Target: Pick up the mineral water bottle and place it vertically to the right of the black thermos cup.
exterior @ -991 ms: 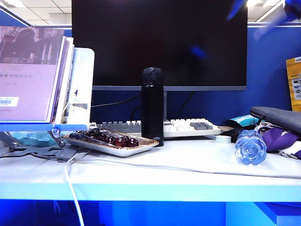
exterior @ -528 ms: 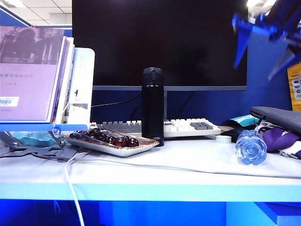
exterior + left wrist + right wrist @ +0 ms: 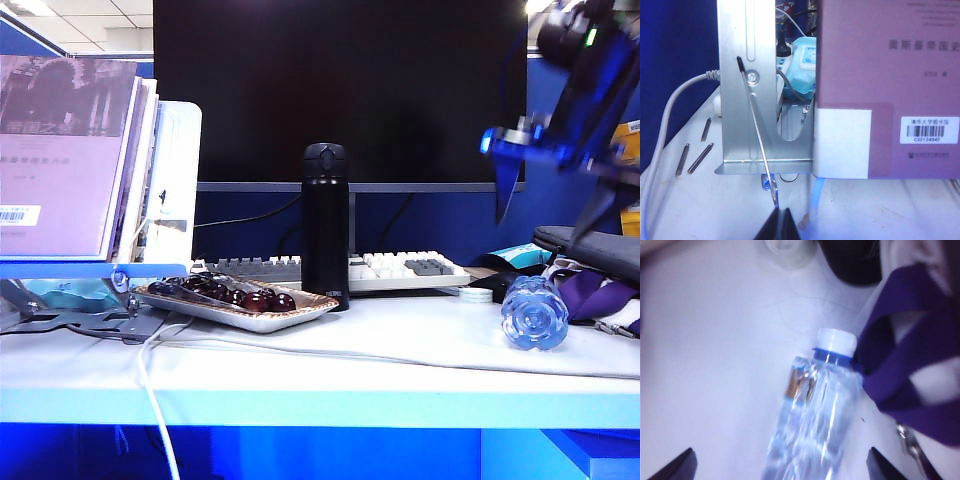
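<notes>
It was an office cubicle: a monitor (image 3: pixel 340 90), a keyboard (image 3: pixel 385 268) and shelved books (image 3: pixel 65 155) stood on the worktop (image 3: pixel 400 375) before blue partition panels (image 3: pixel 570 150).

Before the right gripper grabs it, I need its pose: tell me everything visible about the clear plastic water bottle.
The small clear bluish plastic mineral water bottle lies on its side on the white table, petal-shaped base toward the exterior camera. In the right wrist view its ridged body, blue neck ring and white screw cap show, the cap beside a purple strap. The open right gripper hovers above it, not touching.
</notes>
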